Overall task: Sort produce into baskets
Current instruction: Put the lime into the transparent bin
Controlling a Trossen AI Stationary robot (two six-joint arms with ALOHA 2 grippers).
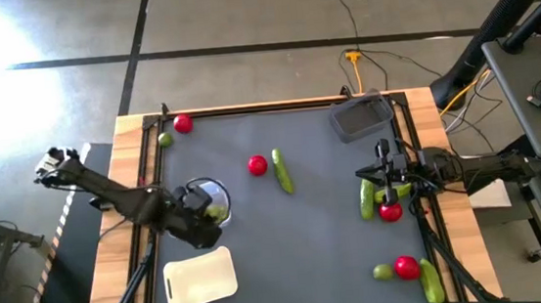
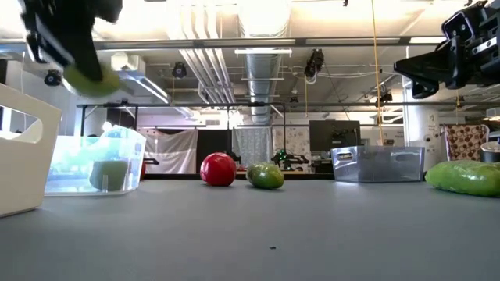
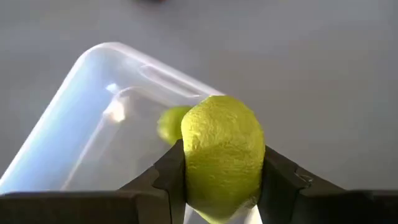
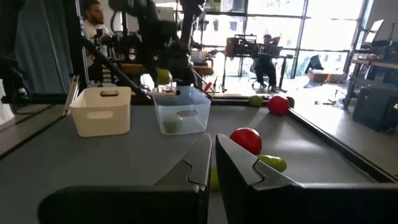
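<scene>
My left gripper (image 1: 212, 213) is shut on an olive-green lime (image 3: 222, 155) and hangs above the clear basket (image 1: 205, 191), at its near side. Another lime (image 3: 169, 124) lies inside that basket. In the low view the held lime (image 2: 90, 80) is well above the clear basket (image 2: 94, 164). My right gripper (image 1: 366, 175) is shut and empty, raised at the table's right side above a cucumber (image 1: 367, 199) and a tomato (image 1: 390, 211). The cream-white basket (image 1: 200, 278) stands near the front left. The dark grey basket (image 1: 361, 116) stands at the far right. My left gripper pinches the lime between its two fingers, one finger (image 3: 168, 177) on each of two opposite sides (image 3: 193, 168). The fingers slant down from above. The lime is lifted clear, over the clear basket's near edge.
A tomato (image 1: 258, 165) and a cucumber (image 1: 282, 170) lie mid-table. A tomato (image 1: 183, 124) and a lime (image 1: 164, 138) lie at the far left corner. A lime (image 1: 383, 272), a tomato (image 1: 406, 268) and a cucumber (image 1: 431, 283) lie at the near right.
</scene>
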